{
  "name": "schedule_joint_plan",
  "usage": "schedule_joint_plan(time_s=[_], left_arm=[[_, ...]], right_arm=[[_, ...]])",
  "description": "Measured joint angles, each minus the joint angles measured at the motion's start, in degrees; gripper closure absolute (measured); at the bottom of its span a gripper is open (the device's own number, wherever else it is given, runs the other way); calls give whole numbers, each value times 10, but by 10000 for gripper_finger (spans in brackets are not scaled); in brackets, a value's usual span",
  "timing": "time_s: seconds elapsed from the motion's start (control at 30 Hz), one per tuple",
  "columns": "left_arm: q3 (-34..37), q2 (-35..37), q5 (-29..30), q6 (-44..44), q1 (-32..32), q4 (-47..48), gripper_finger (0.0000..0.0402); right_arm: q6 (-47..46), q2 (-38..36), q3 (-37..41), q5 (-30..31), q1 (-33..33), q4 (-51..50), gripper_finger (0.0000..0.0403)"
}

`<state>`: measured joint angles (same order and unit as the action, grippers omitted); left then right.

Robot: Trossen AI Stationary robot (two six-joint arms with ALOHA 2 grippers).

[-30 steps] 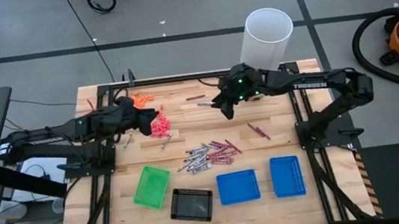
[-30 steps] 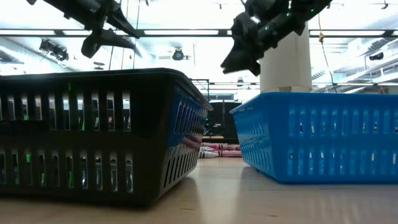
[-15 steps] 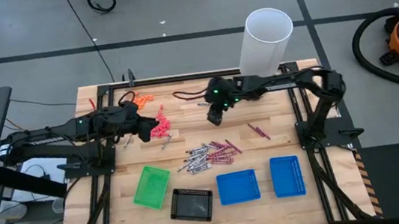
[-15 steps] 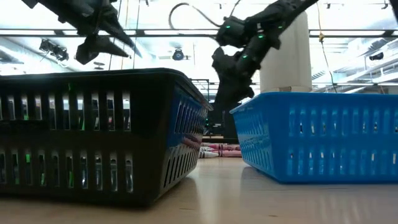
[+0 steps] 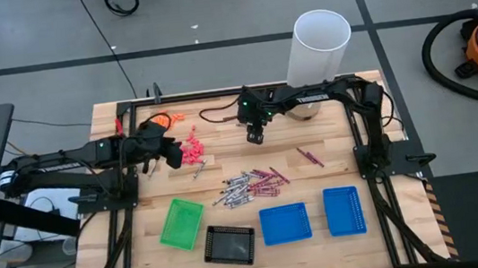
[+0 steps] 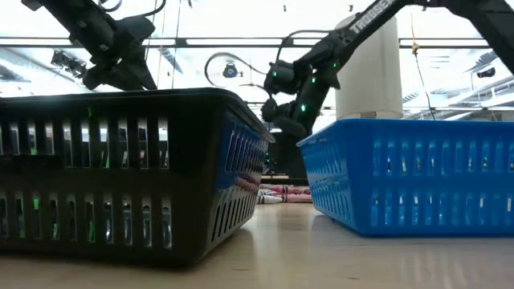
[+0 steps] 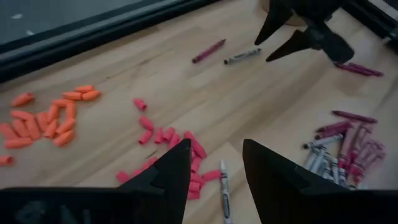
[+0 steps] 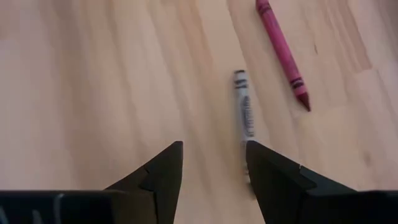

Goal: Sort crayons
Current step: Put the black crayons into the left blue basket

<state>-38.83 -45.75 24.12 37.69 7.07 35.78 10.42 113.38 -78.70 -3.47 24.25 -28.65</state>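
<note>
Pale wood tabletop (image 8: 81,81), slim paper-wrapped crayons (image 8: 245,109), both grippers (image 8: 211,162) (image 7: 214,163) spread, empty

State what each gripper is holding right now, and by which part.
Nothing is held. The right gripper is open above a grey crayon on the table; the left gripper is open over the pink bits.

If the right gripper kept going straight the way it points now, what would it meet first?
The right gripper, open, points down at the table. It would probably meet bare wood first, with the grey-white crayon just beside its line, though depth is unclear.
</note>
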Motion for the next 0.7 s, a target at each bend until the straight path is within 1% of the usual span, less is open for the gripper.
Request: schedule_joint_plan(time_s=[0.1, 0.3, 0.43, 0.6, 0.7], left_arm=[[0, -1, 3, 2, 0, 0, 246], [0, 1, 2, 9, -9, 4, 246], [0, 1, 2, 4, -9, 6, 246], [0, 1, 2, 2, -9, 6, 246], [0, 1, 1, 2, -9, 6, 246]], right_arm=[[39, 16, 0, -5, 9, 6, 218], [44, 19, 0, -23, 37, 16, 222], [47, 19, 1, -54, 50, 17, 236], [51, 37, 3, -67, 51, 27, 255], [52, 47, 2, -56, 46, 24, 266]])
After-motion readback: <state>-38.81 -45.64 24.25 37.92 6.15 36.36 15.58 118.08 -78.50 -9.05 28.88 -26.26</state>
